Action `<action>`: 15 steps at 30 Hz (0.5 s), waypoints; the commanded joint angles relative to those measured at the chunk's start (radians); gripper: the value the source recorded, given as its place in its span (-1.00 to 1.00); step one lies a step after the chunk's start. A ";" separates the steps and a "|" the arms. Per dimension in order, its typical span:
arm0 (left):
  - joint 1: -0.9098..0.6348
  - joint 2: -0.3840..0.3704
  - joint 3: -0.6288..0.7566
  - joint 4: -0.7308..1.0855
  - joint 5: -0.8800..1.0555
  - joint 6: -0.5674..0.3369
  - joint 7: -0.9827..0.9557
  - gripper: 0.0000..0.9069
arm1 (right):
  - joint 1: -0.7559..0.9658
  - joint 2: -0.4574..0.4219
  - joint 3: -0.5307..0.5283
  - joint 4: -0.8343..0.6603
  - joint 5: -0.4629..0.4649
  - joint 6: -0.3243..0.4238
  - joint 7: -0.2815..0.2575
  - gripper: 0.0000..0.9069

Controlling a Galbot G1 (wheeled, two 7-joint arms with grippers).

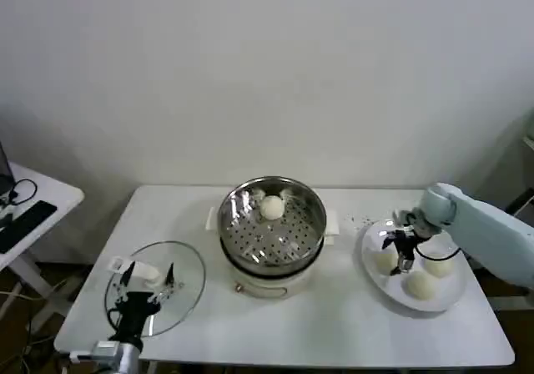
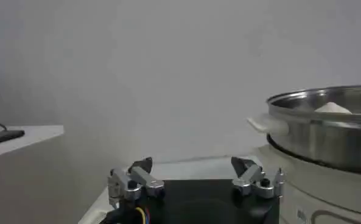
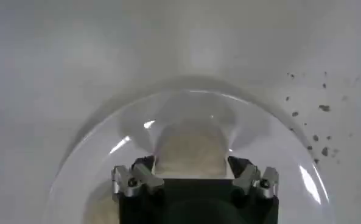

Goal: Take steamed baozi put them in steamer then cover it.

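Note:
The steamer (image 1: 271,239) stands mid-table with one steamed baozi (image 1: 273,208) on its perforated tray; its steel rim also shows in the left wrist view (image 2: 326,128). Three more baozi lie on a white plate (image 1: 377,284) to the right. My right gripper (image 1: 400,252) hangs low over the plate's left baozi (image 1: 384,262). It is open, with its fingers on either side of that baozi (image 3: 190,149). My left gripper (image 1: 138,295) waits open over the glass lid (image 1: 179,265), and there is nothing between its fingers (image 2: 142,167).
A few dark crumbs (image 3: 314,122) dot the white table beside the plate. A side table with a keyboard (image 1: 25,215) stands off the left end. The lid's white knob (image 1: 146,271) sits just ahead of the left gripper.

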 commanded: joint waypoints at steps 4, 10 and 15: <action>0.001 -0.001 0.001 -0.004 0.000 0.000 0.000 1.00 | -0.003 0.005 0.006 -0.006 0.003 -0.003 -0.003 0.64; 0.001 -0.001 0.000 -0.005 -0.001 0.000 0.000 1.00 | 0.023 -0.012 -0.006 0.011 0.043 -0.019 -0.002 0.67; 0.004 -0.002 -0.005 -0.017 -0.012 0.006 0.000 1.00 | 0.133 -0.039 -0.077 0.042 0.200 -0.075 0.006 0.67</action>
